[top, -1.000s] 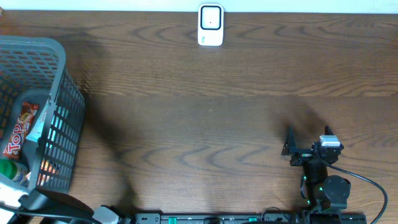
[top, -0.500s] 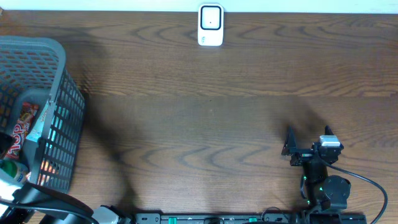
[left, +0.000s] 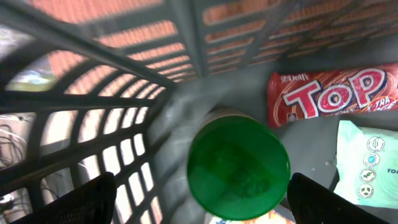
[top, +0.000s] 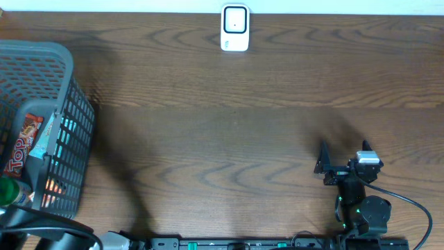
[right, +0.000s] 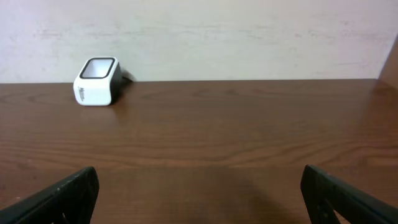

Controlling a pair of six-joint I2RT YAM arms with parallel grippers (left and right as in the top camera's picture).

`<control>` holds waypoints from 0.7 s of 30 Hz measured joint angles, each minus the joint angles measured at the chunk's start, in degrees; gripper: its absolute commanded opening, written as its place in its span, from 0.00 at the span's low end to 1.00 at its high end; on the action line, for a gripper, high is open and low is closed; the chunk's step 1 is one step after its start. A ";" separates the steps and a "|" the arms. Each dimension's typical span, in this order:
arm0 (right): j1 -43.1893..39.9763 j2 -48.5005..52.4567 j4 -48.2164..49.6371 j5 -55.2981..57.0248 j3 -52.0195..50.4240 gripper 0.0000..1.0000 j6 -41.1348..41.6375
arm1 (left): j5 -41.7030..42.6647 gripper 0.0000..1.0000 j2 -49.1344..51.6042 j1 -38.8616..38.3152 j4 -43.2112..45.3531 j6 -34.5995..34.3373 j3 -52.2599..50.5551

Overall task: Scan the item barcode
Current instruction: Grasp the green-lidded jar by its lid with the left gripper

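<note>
The grey mesh basket (top: 66,114) at the table's left holds a red TOP candy bar (top: 21,146), a pale green pack (top: 47,135) and a green-capped container (top: 7,189). In the left wrist view my left gripper (left: 202,208) hangs open inside the basket. The green cap (left: 238,167) lies between its fingers, untouched, with the TOP bar (left: 333,93) and the pale pack (left: 370,165) to its right. The white barcode scanner (top: 235,28) stands at the table's far edge and shows in the right wrist view too, scanner (right: 97,81). My right gripper (top: 344,149) rests open near the front right, holding nothing.
The basket wall (left: 93,124) rises close on the left of my left gripper. My left arm (top: 41,237) crosses the bottom left corner of the overhead view. Brown wooden table (top: 229,139) stretches between basket, scanner and right arm. A pale wall (right: 249,37) backs the table.
My left arm has moved lower into the basket. The right arm has not moved.
</note>
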 measured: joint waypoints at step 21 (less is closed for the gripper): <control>0.00 0.00 0.00 0.00 0.00 0.99 0.00 | 5.70 0.88 9.05 0.00 2.67 -0.15 -0.04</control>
